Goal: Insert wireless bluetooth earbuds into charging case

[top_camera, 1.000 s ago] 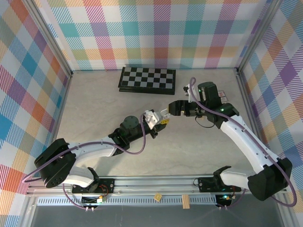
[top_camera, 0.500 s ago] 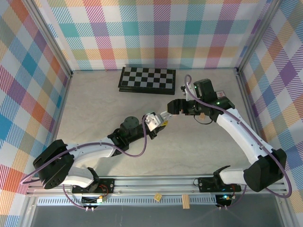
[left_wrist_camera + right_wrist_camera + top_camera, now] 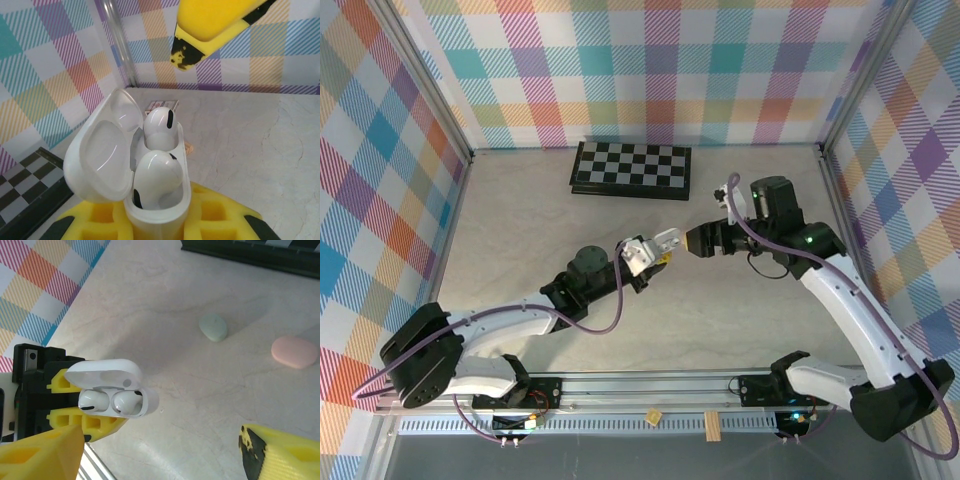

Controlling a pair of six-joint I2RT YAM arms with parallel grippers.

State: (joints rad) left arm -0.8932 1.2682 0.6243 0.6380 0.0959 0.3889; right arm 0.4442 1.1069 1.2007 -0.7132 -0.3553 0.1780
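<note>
A white charging case stands upright between the yellow pads of my left gripper, which is shut on its lower body. Its lid is swung open. Two white earbuds sit in the wells, one at the far side and one nearer. In the right wrist view the same case shows both earbuds side by side under the lid. My right gripper is open and holds nothing, just right of the case. In the top view the left gripper and right gripper almost meet mid-table.
A mint-green pebble-shaped case and a pink one lie shut on the marble table beyond the held case. A folded chessboard lies at the back wall. Checked walls close in the table on three sides.
The right wrist has turned and its arm has swung a little to the right, away from the case. The left gripper holds the open case in nearly the same place.
</note>
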